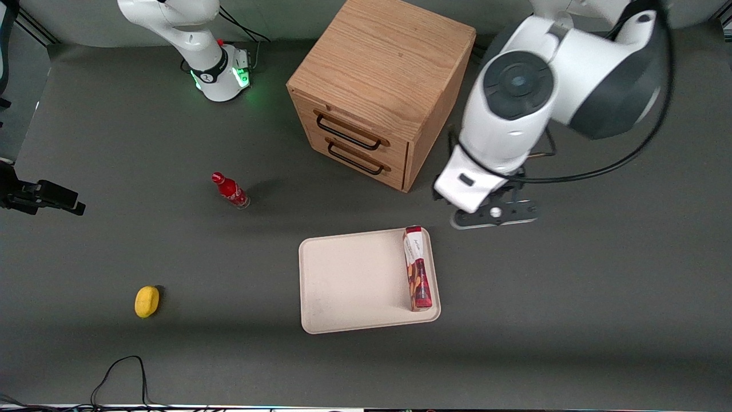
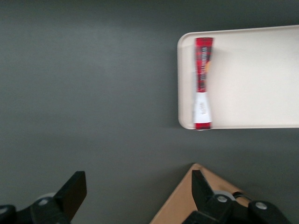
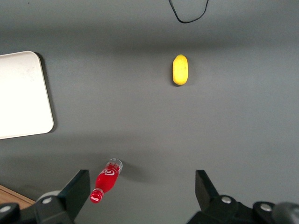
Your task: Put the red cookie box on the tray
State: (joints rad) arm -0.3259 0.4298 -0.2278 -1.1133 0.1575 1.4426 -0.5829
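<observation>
Left arm is seen bent over the worktop (image 1: 572, 286), wrist pointed downward. The gripper (image 2: 135, 191) hangs above it at roughly 3 o'clock of frame centre, jaws spread wide, nothing held.

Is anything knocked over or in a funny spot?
Nothing looks knocked over or broken. The red cookie box stands on its narrow edge on the tray, tight along the rim at the working arm's end. The open gripper hangs empty above the table.
</observation>
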